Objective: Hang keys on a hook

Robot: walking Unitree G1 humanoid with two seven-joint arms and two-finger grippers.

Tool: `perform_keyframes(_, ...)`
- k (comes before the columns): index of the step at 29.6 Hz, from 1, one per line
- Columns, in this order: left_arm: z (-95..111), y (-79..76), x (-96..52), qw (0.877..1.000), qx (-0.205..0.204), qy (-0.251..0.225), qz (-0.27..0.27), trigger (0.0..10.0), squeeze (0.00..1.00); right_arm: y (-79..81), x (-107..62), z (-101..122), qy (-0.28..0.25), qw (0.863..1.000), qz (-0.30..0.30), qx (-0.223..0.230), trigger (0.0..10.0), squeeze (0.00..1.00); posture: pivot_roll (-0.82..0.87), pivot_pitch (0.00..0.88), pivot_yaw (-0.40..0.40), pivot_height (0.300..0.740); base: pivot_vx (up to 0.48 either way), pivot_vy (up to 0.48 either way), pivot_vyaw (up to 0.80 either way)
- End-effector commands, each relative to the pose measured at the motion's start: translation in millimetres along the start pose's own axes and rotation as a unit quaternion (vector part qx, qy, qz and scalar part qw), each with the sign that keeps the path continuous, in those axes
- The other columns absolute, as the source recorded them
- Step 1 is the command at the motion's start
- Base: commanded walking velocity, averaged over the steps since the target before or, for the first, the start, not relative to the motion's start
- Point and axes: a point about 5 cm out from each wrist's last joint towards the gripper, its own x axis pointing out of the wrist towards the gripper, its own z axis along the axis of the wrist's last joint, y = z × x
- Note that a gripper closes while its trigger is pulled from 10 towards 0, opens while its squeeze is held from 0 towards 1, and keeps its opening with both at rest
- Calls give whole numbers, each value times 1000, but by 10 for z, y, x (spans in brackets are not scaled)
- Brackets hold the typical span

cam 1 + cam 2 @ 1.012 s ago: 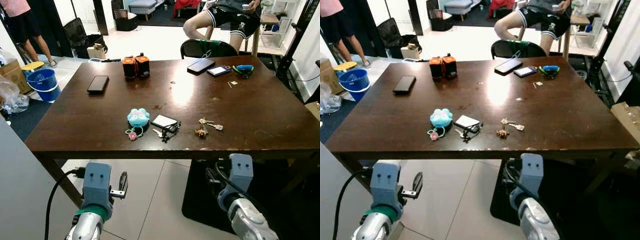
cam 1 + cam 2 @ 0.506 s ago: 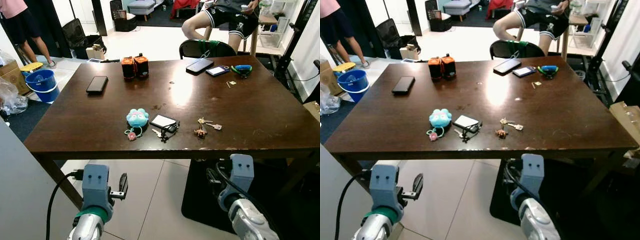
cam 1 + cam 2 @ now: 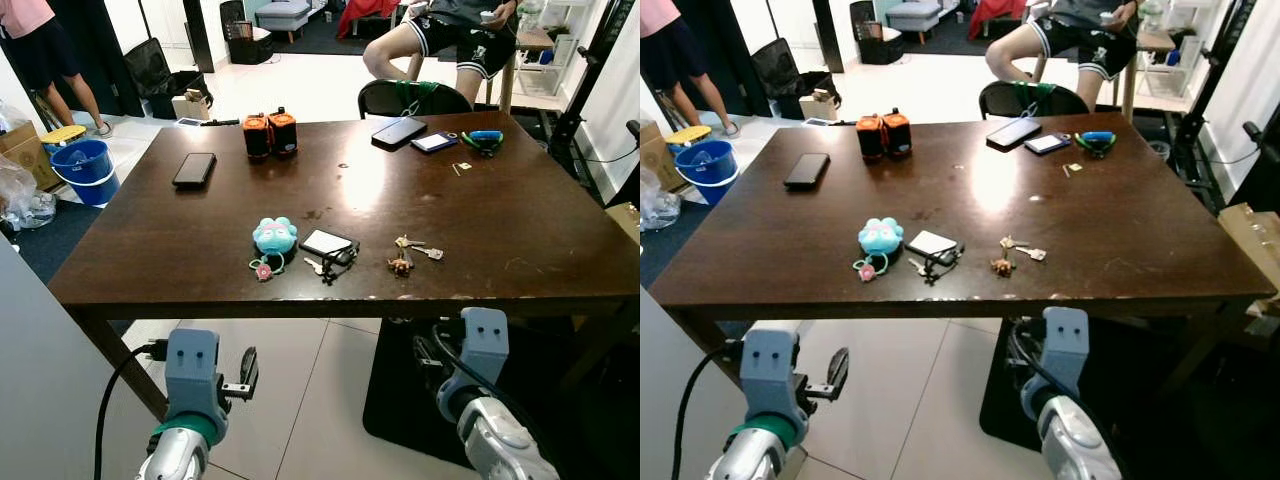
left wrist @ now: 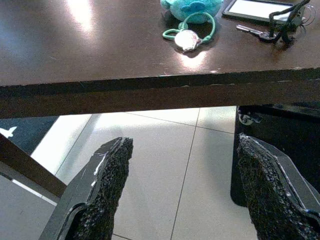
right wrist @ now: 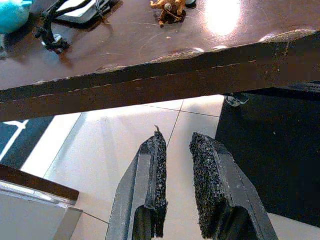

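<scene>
A bunch of keys with a small brass charm (image 3: 408, 255) lies near the front edge of the dark wooden table (image 3: 500, 230). To its left lie a second key on a black fob by a white card (image 3: 330, 250) and a blue plush keychain (image 3: 274, 238). Both arms are held low, in front of and under the table's front edge. My left gripper (image 4: 182, 145) is open, its fingers (image 3: 248, 372) wide apart with nothing between them, pointing at the table edge below the plush. My right gripper (image 5: 175, 137) is shut and empty, below the brass charm (image 5: 167, 9).
Further back on the table are a black phone (image 3: 194, 168), two orange and black canisters (image 3: 270, 133), another phone (image 3: 400, 130) and small items. A chair (image 3: 415, 98) with a seated person (image 3: 450, 35) stands behind. A blue bucket (image 3: 87, 168) and a standing person (image 3: 50, 50) are at the left.
The camera has shifted a little. The arms and the things on the table have stayed where they were.
</scene>
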Motion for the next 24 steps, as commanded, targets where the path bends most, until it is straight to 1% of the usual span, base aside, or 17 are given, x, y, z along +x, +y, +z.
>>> perform_keyframes(1, -92, 39, -20, 1000, 4, 23, 7, 10000, 0, 4, -30, -53, 10, 1000, 1, 5, 10000, 0, -251, 123, 152, 740, 0, 0, 0)
perform_keyframes(13, -100, 42, -25, 1000, 6, 26, 4, 10000, 0, 6, -38, -57, 10, 1000, 1, 8, 10000, 0, -248, 119, 155, 740, 0, 0, 0)
perform_keyframes(24, -86, 71, -16, 1000, 5, 28, 6, 10000, 0, 32, -27, -38, 6, 1000, 1, 11, 10000, 0, -255, 145, 163, 740, 0, 0, 0)
